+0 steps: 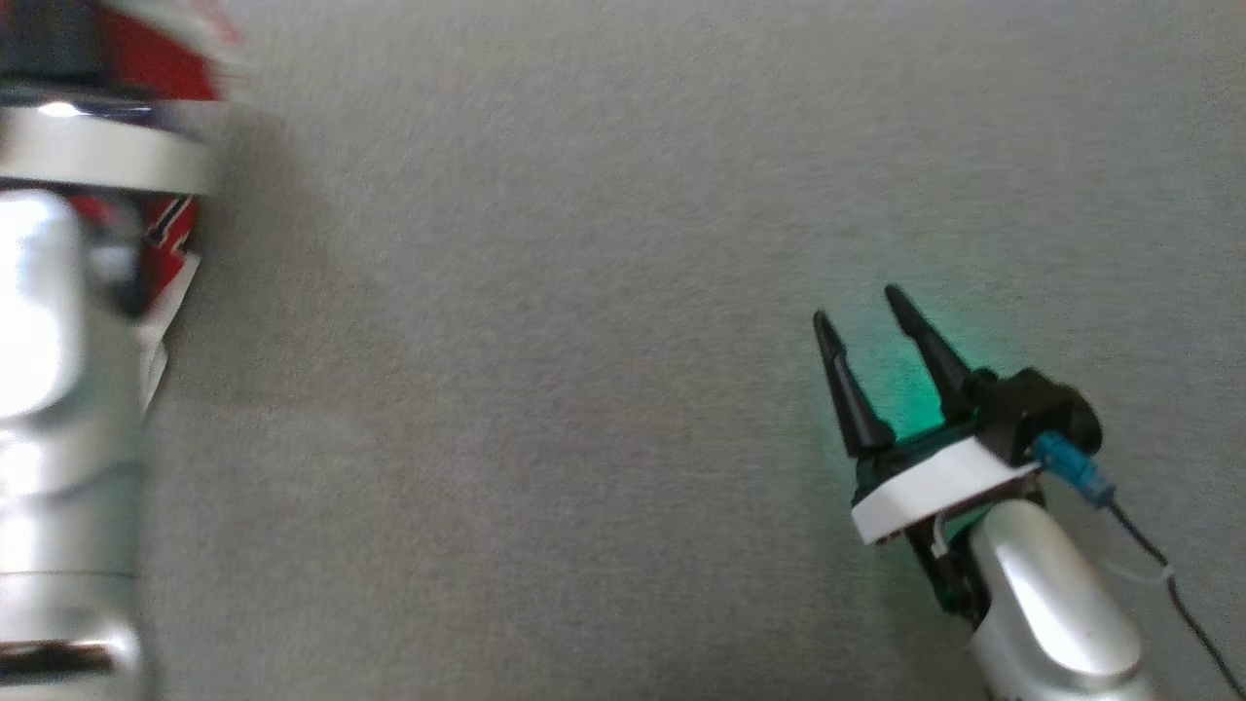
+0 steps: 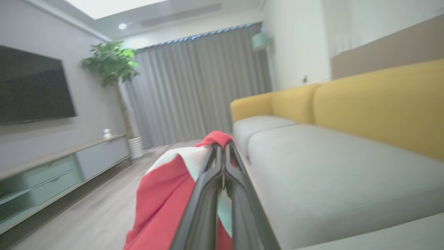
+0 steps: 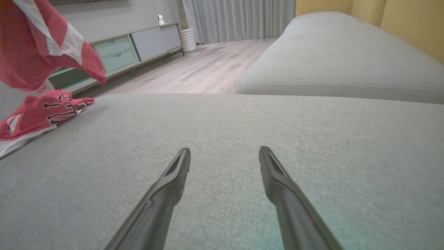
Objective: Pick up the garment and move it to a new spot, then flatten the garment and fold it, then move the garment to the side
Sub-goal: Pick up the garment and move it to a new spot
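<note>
At the far left, the left gripper (image 2: 223, 146) has its two dark fingers pressed together on a fold of the red shorts (image 2: 163, 194), pinching red fabric and a white side panel. The shorts hang in the air below the pinch, long axis pointing down, bunched rather than spread. Under them, at the left edge of the grey sofa cushion (image 1: 584, 389), lies a second red piece (image 3: 38, 114) with black-and-white number print. It rests on the cushion and is apart from the hanging shorts. Further right, the right gripper (image 1: 857, 307) hovers low over the cushion with its fingers spread wide and nothing between them. It is well apart from the shorts, which are up and to its left. The left gripper is the one with the grip, so I judge that setting the shorts down calls for a carry rightward, toward the bare middle of the cushion. There the free right gripper could catch a hanging edge.
</note>
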